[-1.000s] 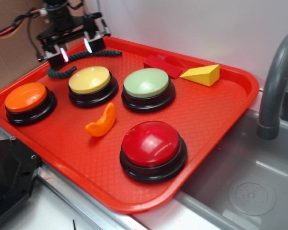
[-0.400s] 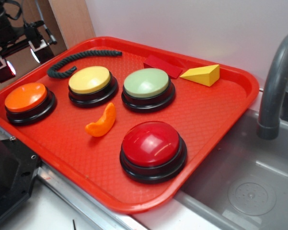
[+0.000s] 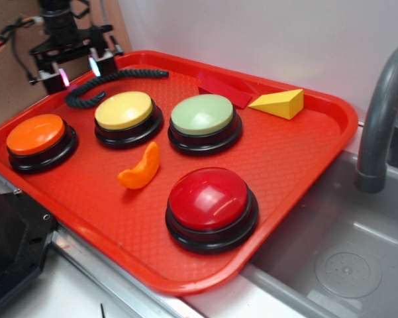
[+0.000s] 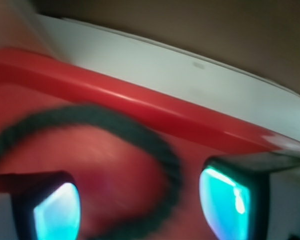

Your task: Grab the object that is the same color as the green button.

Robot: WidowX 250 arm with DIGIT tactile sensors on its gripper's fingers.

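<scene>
The dark green twisted rope piece [image 3: 122, 75] lies along the back left of the red tray [image 3: 304, 172], its hooked end near the yellow button. The pale green button [image 3: 203, 114] sits on a black base mid-tray. My gripper [image 3: 77, 71] hangs open over the tray's back-left rim, just left of the rope's hooked end. In the wrist view the rope [image 4: 140, 132] curves between the two glowing pads [image 4: 57, 210], and the gripper [image 4: 145, 205] holds nothing. That view is blurred.
The tray also holds an orange button [image 3: 36, 136], a yellow button [image 3: 124, 111], a large red button [image 3: 208, 199], an orange crescent [image 3: 142, 167], a yellow wedge [image 3: 279, 103] and a flat red block [image 3: 225, 89]. A grey faucet [image 3: 381, 112] and sink [image 3: 344, 258] are on the right.
The gripper went from above the rope out to the left beyond the tray, then came back right to the tray's back-left rim. The rope has not moved.
</scene>
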